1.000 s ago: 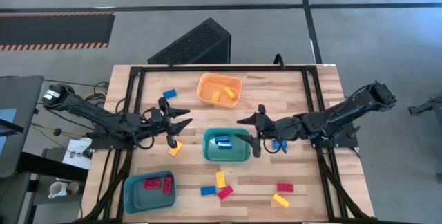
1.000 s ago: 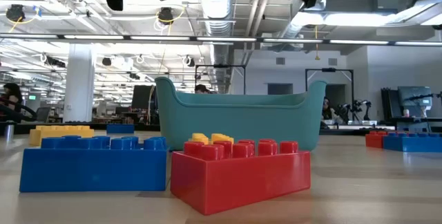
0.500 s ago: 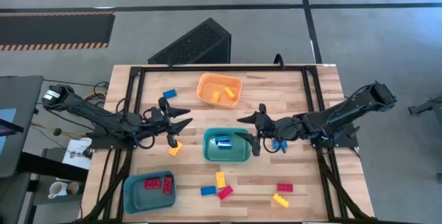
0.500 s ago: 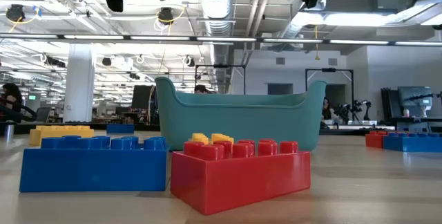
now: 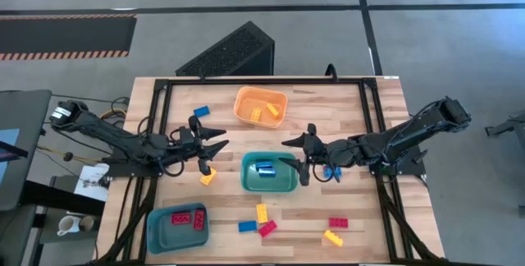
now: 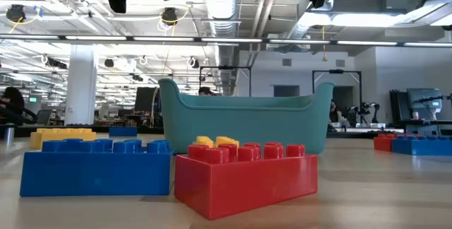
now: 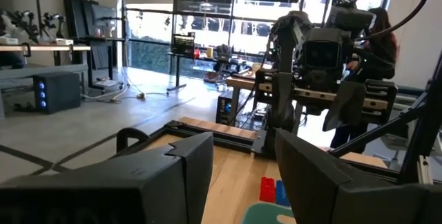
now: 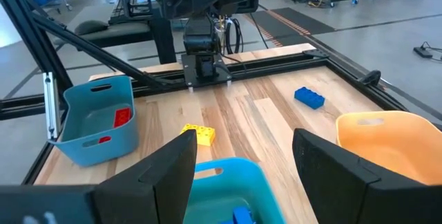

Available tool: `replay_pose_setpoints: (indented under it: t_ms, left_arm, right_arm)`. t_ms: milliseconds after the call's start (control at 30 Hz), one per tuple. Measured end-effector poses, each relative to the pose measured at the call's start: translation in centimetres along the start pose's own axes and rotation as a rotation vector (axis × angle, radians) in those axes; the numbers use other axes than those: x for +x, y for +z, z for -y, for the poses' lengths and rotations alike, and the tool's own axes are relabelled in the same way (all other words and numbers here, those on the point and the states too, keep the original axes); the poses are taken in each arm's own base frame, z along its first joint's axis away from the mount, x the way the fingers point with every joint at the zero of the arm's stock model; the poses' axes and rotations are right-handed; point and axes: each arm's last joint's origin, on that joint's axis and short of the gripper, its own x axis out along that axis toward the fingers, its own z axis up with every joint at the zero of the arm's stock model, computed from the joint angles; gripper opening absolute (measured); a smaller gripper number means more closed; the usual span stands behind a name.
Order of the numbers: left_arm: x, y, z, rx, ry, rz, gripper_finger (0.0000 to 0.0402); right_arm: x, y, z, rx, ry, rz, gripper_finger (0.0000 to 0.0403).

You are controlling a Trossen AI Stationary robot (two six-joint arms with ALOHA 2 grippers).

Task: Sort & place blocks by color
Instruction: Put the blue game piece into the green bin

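Both sets of jaws stand apart, holding nothing. The left gripper (image 5: 215, 144) hovers left of the teal bin (image 5: 269, 173), above a yellow block (image 5: 207, 176); the right gripper (image 5: 297, 153) hovers over the bin's right rim. 2 red blocks (image 5: 188, 219) lie in the blue bin (image 5: 176, 227).

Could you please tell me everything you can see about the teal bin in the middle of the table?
The teal bin is a rectangular, open-topped tub of smooth plastic with rounded corners, standing upright on the wooden table near its centre. In the low view its end walls rise a little higher than the long side. Blue blocks lie inside it. The right hand hovers open over its right edge, and the left hand waits open to its left; neither visibly touches it. A yellow block lies on the table just left of it.
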Motion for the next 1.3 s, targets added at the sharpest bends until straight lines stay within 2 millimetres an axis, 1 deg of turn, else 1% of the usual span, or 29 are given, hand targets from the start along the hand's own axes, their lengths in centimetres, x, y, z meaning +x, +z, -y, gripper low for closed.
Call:
replay_pose_setpoints:
  t_ms: [667, 1100, 1300]
  left_arm:
    - [0.0, 0.0, 0.0, 0.005, -0.007, -0.002, 0.0146]
    - [0.3, 0.0, -0.5, 0.030, 0.056, 0.004, 0.0146]
    - [0.3, -0.9, -0.7, 0.007, 0.052, -0.078, 0.0146]
  right_arm:
    - [-0.1, 0.0, -0.2, 0.000, 0.011, 0.002, 0.0259]
    - [-0.6, -0.4, -1.1, -0.022, 0.041, -0.022, 0.0259]
    - [-0.6, -0.4, -1.1, -0.021, 0.041, -0.022, 0.0259]
